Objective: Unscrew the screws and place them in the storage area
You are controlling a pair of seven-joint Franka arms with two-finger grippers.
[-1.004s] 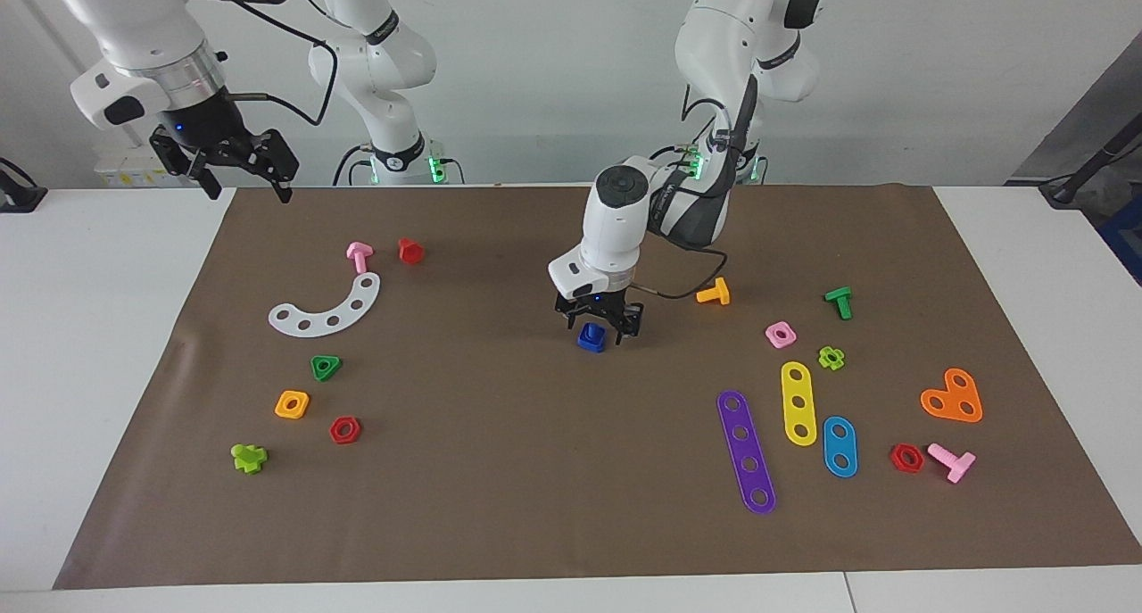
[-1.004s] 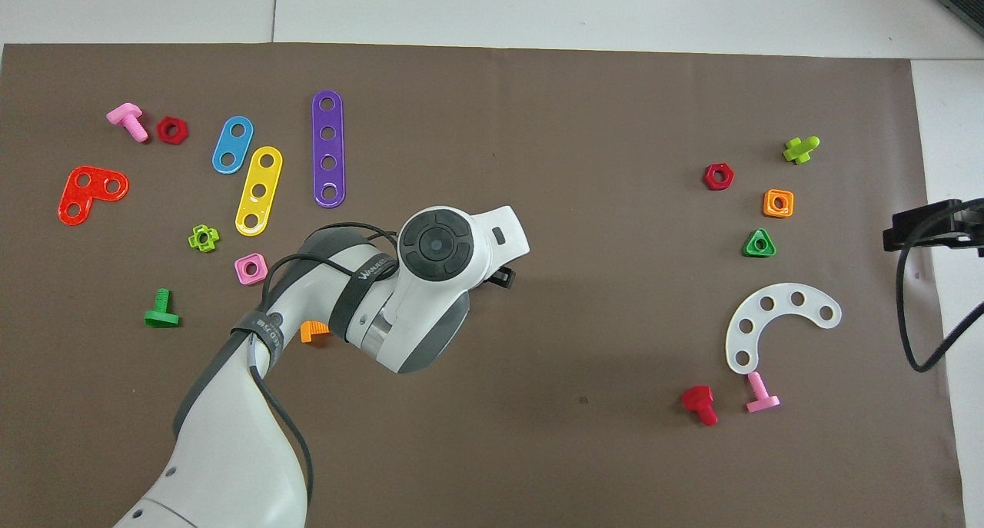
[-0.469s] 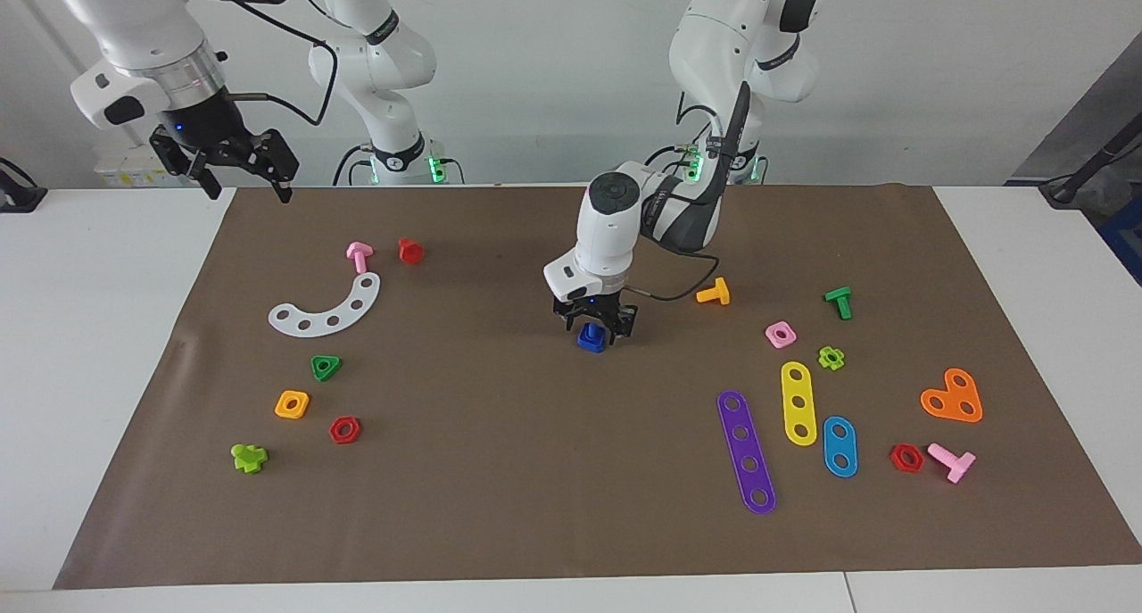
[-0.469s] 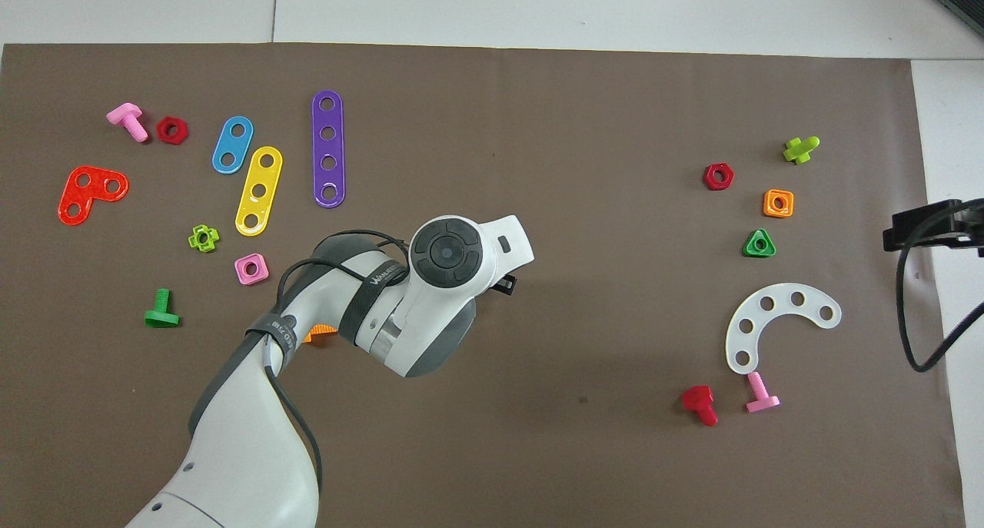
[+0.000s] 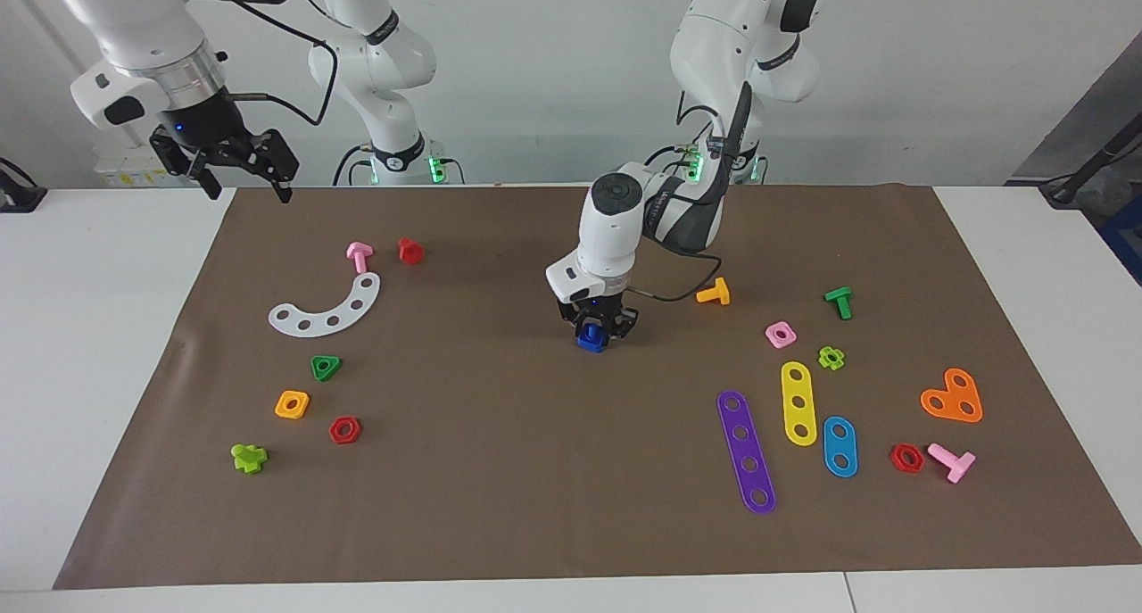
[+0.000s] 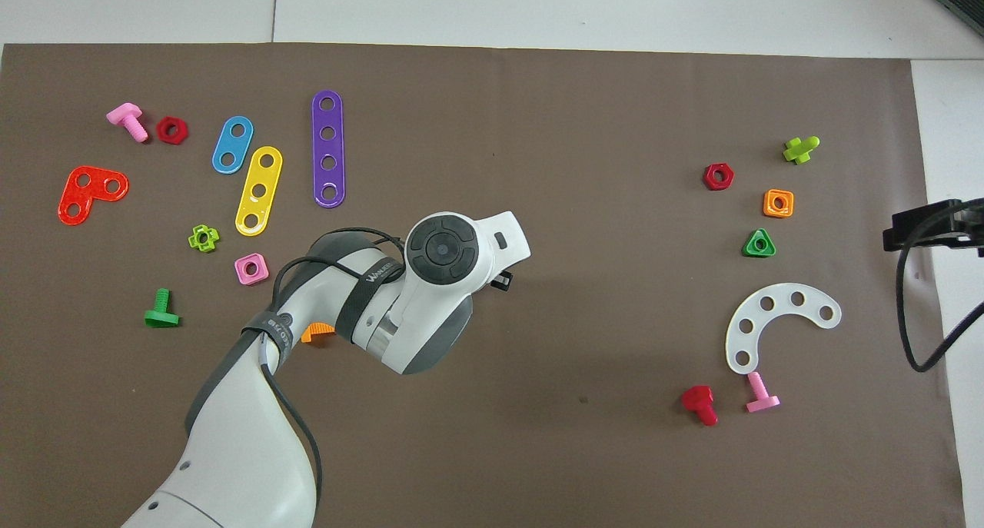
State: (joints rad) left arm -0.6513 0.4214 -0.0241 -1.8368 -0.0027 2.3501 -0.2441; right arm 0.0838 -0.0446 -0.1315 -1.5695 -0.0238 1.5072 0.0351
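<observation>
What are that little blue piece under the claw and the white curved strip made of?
The blue piece, under the left gripper at the mat's middle, looks like moulded plastic: solid, even colour, rounded edges. The white curved strip also seems plastic: thin, flat, evenly punched with round holes. Neither can be confirmed by sight alone.

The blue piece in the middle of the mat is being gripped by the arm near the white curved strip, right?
No. The facing view shows the left end effector down on the blue piece. The right end effector, the one nearer the white curved strip, hangs over the mat's edge.
</observation>
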